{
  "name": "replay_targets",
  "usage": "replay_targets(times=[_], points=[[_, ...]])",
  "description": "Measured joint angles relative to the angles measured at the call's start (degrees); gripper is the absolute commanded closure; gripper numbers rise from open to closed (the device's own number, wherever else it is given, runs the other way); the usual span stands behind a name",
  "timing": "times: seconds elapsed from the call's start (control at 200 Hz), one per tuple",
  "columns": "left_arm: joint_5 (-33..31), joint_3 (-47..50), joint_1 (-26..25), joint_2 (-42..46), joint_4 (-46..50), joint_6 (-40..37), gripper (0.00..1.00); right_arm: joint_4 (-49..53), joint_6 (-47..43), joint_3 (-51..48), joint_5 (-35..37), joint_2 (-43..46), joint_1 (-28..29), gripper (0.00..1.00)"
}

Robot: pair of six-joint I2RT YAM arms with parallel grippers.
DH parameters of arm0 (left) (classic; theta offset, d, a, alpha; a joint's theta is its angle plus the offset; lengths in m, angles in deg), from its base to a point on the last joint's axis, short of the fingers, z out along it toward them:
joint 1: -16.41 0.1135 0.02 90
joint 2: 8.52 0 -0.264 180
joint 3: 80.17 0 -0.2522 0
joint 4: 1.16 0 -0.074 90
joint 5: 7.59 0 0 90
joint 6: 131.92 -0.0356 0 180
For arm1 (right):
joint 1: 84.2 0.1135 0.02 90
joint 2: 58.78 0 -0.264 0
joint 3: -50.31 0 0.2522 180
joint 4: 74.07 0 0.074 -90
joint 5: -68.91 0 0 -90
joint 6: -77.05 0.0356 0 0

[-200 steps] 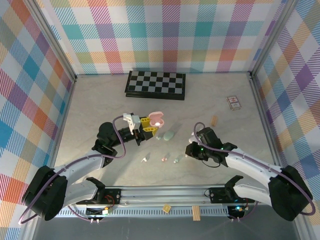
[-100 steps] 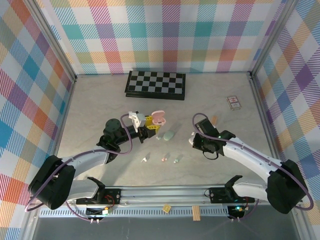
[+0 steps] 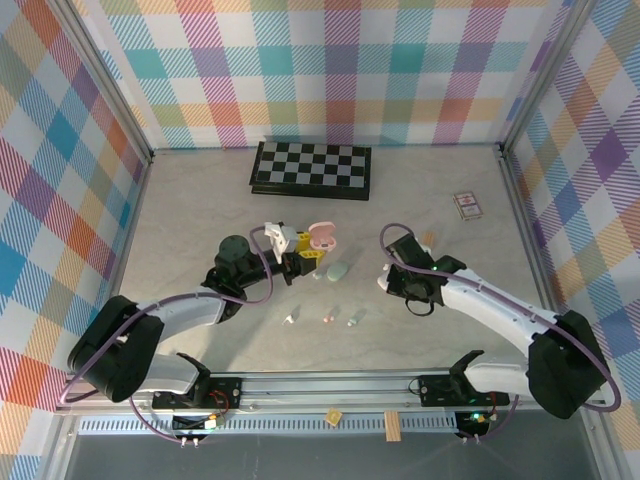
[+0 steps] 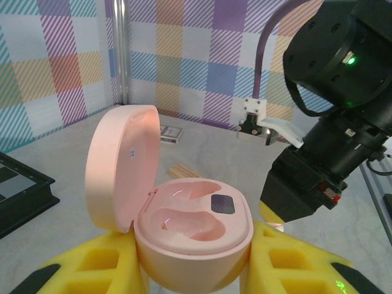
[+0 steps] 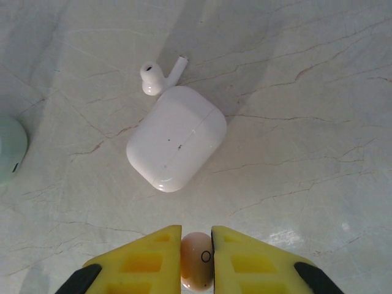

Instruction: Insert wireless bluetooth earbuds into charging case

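Our right fingers (image 5: pixel 147 257) are closed on a pink earbud (image 5: pixel 197 267). It sits pinched between the two yellow tips. We cannot tell which way its stem points.

Our left fingers (image 4: pixel 294 263) are squeezed around the pink case (image 4: pixel 193 229), one on each side. They hold it up off the desk (image 3: pixel 200 200). The lid stands open, and the two hollow spots inside face up. Both spots look empty.

Seen from the top, the pink case (image 3: pixel 322 237) is to the left of the right fingers and a bit farther back. The right arm is the one with the earbud, so we think it has to go left and come down over the case from above. The earbud should go in stem first, so we may need to turn it.

Right under the right fingers, a white case (image 5: pixel 176 138) lies shut on the desk, with a white earbud (image 5: pixel 160 75) touching its far end. A mint case (image 3: pixel 339 270) lies between the two arms.
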Motion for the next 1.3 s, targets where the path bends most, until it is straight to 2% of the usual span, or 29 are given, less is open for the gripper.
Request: replay_targets(times=[0.515, 0.92, 1.3], points=[[3.0, -2.5, -1.5, -3.0, -0.4, 1.2, 0.72, -9.6, -18.4, 5.2, -14.2, 11.3, 1.6, 0.82], [5.1, -3.6, -2.4, -1.1, 7.8, -0.1, 0.72, -17.6, -26.6, 11.1, -23.4, 8.3, 1.9, 0.81], [5.2, -3.7, -2.7, -0.4, 7.8, 0.6, 0.73, -20.2, -28.4, 12.1, -27.1, 3.7, 1.9, 0.81]])
